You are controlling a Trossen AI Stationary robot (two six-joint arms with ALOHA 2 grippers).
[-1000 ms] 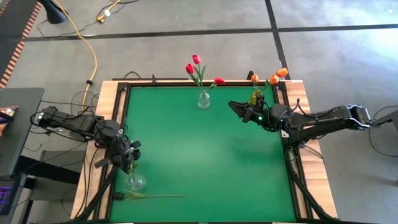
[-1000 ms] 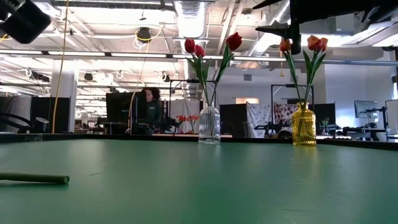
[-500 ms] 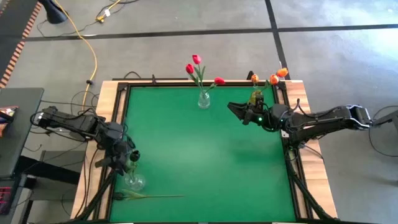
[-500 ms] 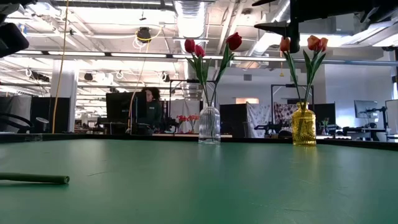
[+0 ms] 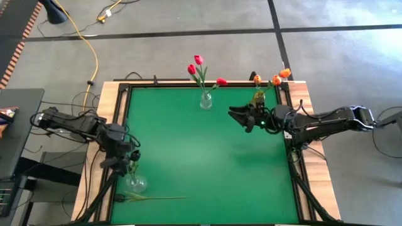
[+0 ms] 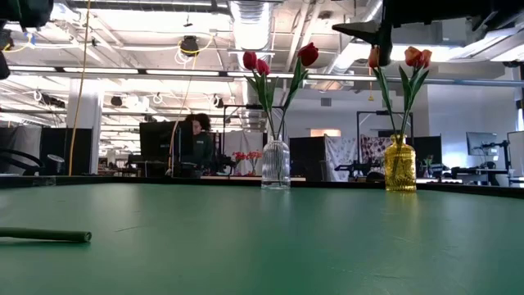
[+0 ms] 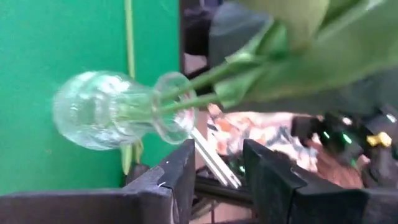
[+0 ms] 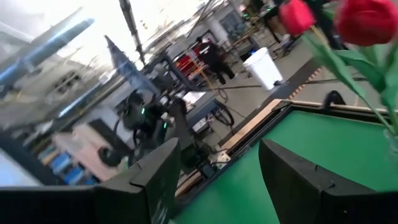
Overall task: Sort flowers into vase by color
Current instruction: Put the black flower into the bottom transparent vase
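Just beyond the open, empty left end effector point(image 7: 217, 180), flower stems point(image 7: 205, 90) in clear vase point(image 7: 118, 112).

Left pincer point(image 5: 123, 160) at near-left table edge, fingers parted, right pincer point(image 5: 237, 115) raised far-right, fingers parted

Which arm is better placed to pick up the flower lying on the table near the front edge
Left, most likely. The left gripper hovers by the clear vase, right beside the lying flower. The right gripper is across the table near the yellow vase.
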